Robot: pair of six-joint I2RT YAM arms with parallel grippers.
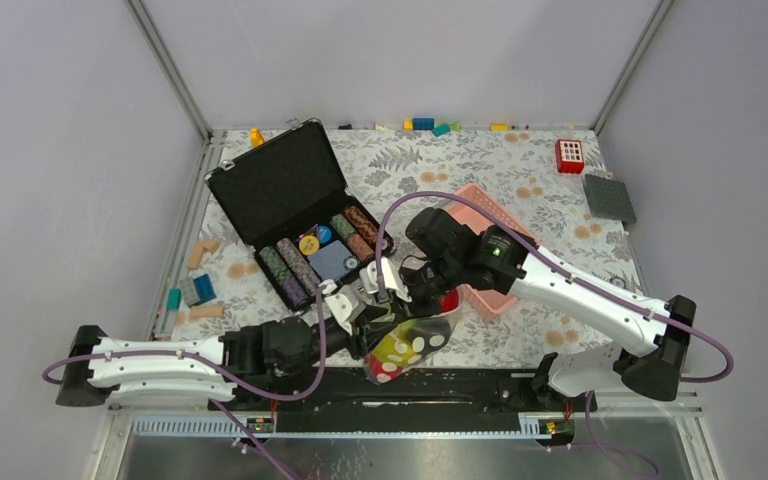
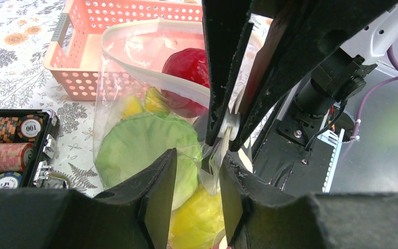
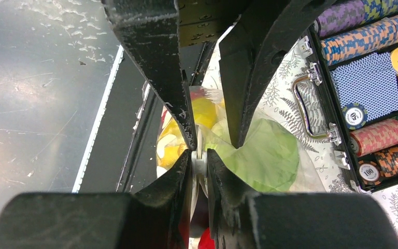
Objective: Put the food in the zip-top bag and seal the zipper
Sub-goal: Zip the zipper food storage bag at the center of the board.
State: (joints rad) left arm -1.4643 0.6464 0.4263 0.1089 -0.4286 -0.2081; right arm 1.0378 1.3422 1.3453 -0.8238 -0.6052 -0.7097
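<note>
The clear zip-top bag [image 1: 407,347] with its black white-dotted patch hangs at the table's near edge. It holds food: a pale green cabbage [image 2: 145,145], a red apple [image 2: 186,78] and yellow bananas [image 2: 199,218]. The whitish zipper [image 2: 127,63] curves along the open mouth. My right gripper [image 3: 199,154] is shut on the white slider at the zipper's end, and it also shows in the top view [image 1: 400,295]. My left gripper [image 2: 198,155] is open, its fingers either side of the bag's corner film just below the slider; it lies left of the bag in the top view [image 1: 355,312].
The pink slatted basket [image 2: 83,57] stands right behind the bag. An open black case of poker chips [image 1: 290,190] lies to the left, close to the bag. A red block [image 1: 569,155] and a grey plate [image 1: 609,197] sit at the far right. Small blocks lie along the left and back edges.
</note>
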